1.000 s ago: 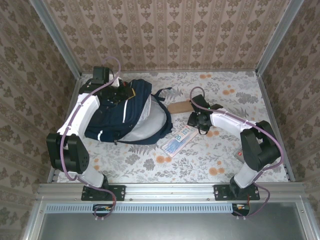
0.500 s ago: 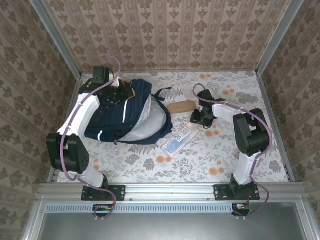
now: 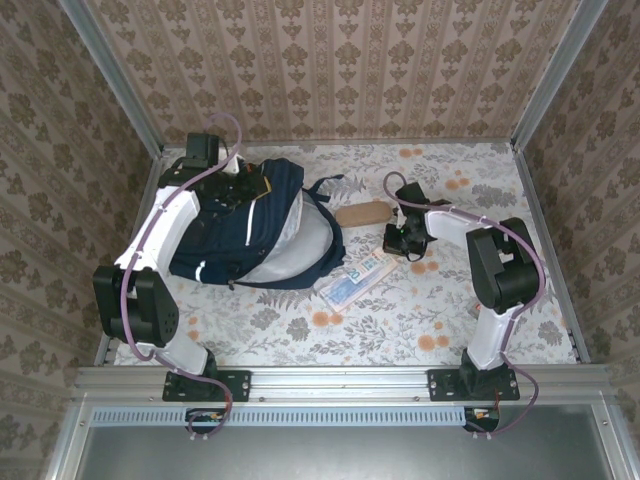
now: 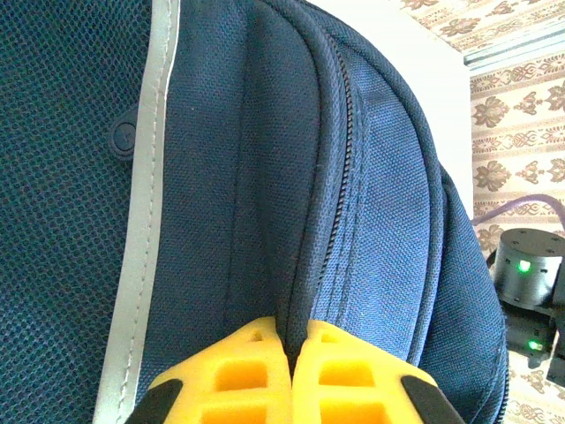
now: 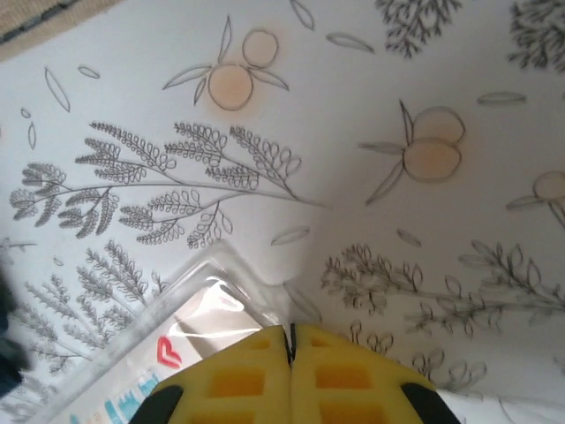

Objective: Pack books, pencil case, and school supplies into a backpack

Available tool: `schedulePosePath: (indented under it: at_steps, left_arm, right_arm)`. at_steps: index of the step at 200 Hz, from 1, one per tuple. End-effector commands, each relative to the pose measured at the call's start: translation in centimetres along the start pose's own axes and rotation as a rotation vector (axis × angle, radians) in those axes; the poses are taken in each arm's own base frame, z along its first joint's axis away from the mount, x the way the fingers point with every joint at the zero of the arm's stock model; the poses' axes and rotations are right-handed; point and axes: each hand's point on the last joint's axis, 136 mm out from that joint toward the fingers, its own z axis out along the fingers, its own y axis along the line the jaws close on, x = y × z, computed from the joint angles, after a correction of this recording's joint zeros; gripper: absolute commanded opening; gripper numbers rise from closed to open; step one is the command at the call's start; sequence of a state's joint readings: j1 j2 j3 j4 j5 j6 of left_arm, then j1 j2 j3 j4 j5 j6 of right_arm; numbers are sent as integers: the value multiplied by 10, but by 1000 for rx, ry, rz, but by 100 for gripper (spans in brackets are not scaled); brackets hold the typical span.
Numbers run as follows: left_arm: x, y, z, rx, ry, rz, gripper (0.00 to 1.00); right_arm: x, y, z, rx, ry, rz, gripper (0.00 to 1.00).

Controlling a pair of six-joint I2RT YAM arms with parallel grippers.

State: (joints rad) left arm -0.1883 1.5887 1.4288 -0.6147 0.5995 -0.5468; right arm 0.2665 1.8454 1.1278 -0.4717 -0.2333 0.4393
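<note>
The navy backpack lies at the left of the table with its pale inside showing toward the middle. My left gripper sits on its top end, shut on a fold of backpack fabric beside the zipper; the left gripper has its yellow fingers pressed on that fold. The flat clear light-blue pack lies right of the bag. My right gripper is at the pack's far end. In the wrist view the right gripper is shut on the clear pack's thin edge. The tan oval case lies just behind.
A dark backpack strap loops out toward the tan case. Patterned walls and metal rails close in the table on three sides. Bare floral tablecloth stretches along the front and right.
My right gripper has closed from half open onto the clear pack's edge, after its arm swung slightly back. The pack has shifted a little leftward. The left arm has not moved.
</note>
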Motion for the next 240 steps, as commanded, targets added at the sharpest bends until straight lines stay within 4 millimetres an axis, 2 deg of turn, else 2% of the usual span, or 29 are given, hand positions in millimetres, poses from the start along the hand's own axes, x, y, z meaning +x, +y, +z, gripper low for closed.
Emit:
schedulePosePath:
  at_steps: [1,17,40,47,86,127,167,185,197,217,240]
  left_arm:
    - [-13,-14,-7,47,-33,26,0]
    - [-13,-14,-9,48,-35,28,0]
    - [-14,-17,-10,52,-40,28,0]
    - [-15,-18,-11,53,-41,27,0]
    - [-18,-21,-13,59,-51,25,0]
    - [-22,-26,-19,61,-70,34,0]
    - [-22,-27,-20,63,-76,34,0]
    - [-21,-28,-22,66,-80,34,0]
    - [-20,-28,-23,64,-83,35,0]
    - [-20,-28,-26,61,-91,36,0]
    - [-20,-28,-30,61,-99,36,0]
  right_arm:
    - [13,4,-21,-12,5,-19,0]
    - [5,18,-48,-57,-62,-29,0]
    - [-10,46,-100,-153,-189,-55,0]
    - [-8,52,-114,-172,-202,-58,0]
    - [-21,112,-190,-366,-339,-127,0]
    - [-27,177,-251,-538,-422,-210,0]
    - [-22,243,-289,-676,-445,-314,0]
    - [-19,263,-295,-732,-437,-327,0]
    - [-20,268,-288,-746,-422,-314,0]
    - [-21,262,-258,-725,-390,-267,0]
    - [-18,252,-209,-694,-348,-201,0]
